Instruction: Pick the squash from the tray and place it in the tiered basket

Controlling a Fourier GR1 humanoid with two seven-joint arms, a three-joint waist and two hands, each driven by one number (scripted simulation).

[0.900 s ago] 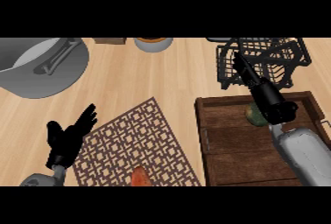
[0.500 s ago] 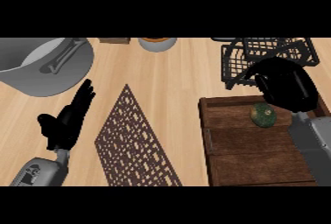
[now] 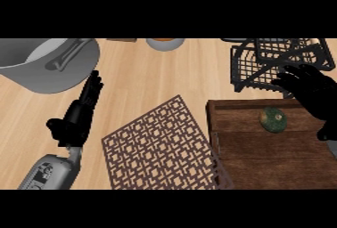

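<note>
— Squash (image 3: 274, 120)?
— Lying in the wooden tray (image 3: 263, 156), upper part, untouched.
— Right hand (image 3: 314, 95)?
— At two o'clock of it, fingers spread, empty.
— Tiered basket (image 3: 276, 60)?
— Twelve o'clock.
— Left hand (image 3: 77, 116)?
— Nine o'clock, fingers straight, resting beside the lattice mat (image 3: 164, 147).

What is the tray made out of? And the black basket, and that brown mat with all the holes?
The tray looks like dark wood: brown planks with grain lines, dull finish. The basket looks like black wire, probably metal, since it is thin crossing bars you can see through. The mat is harder to tell: a flat brown sheet cut into a lattice, maybe wood or plastic, matte.
</note>
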